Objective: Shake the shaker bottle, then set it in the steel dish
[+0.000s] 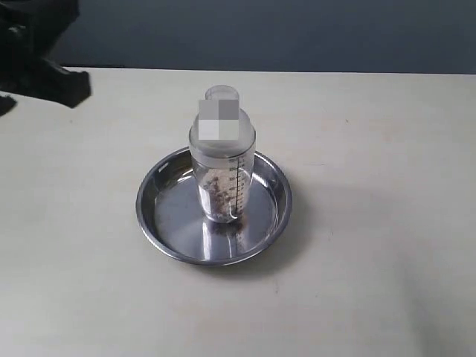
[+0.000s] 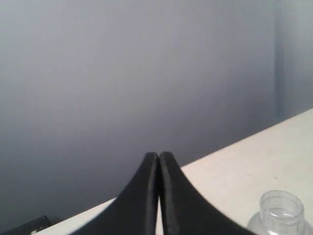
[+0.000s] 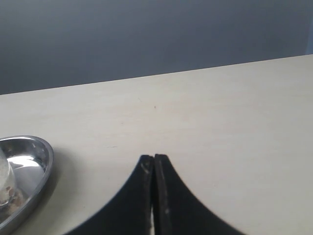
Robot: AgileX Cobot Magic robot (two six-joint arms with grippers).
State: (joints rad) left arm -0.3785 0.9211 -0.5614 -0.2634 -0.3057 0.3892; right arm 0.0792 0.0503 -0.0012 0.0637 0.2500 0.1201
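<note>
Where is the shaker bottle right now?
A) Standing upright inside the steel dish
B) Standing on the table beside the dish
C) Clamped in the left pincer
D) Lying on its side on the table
A: the shaker bottle stands upright on the flat base of the steel dish, while the left pincer and right pincer are shut on nothing, clear of it.

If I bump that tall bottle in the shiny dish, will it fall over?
Probably. The shaker bottle is tall and narrower at the base, so a bump up high would likely tip it. It seems light: only some brown bits inside. The low rim of the steel dish might stop sliding, not tipping.
</note>
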